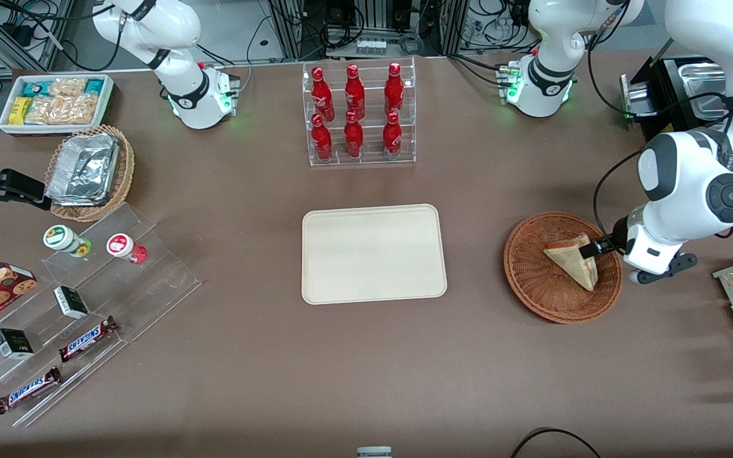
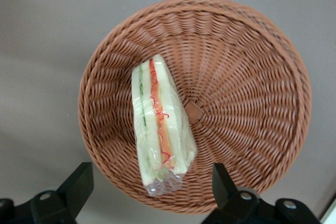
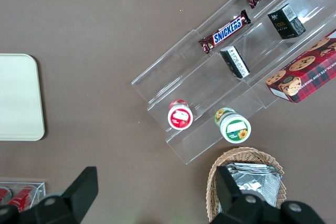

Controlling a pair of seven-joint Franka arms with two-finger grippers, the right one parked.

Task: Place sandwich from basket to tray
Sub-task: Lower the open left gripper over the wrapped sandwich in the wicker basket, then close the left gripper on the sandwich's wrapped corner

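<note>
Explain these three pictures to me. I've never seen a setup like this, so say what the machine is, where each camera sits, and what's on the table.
These are two white robot arms bolted to a brown table. One picture looks at them from the front; the other two come from cameras on each arm's wrist.

The working arm's gripper hangs open over a reddish wicker basket, its fingers well above a wrapped sandwich lying inside. Nothing is held yet.

The cream tray mid-table is where the sandwich should go. Also there: a rack of red bottles, chocolate bars on clear steps, and a tan basket of foil containers.
</note>
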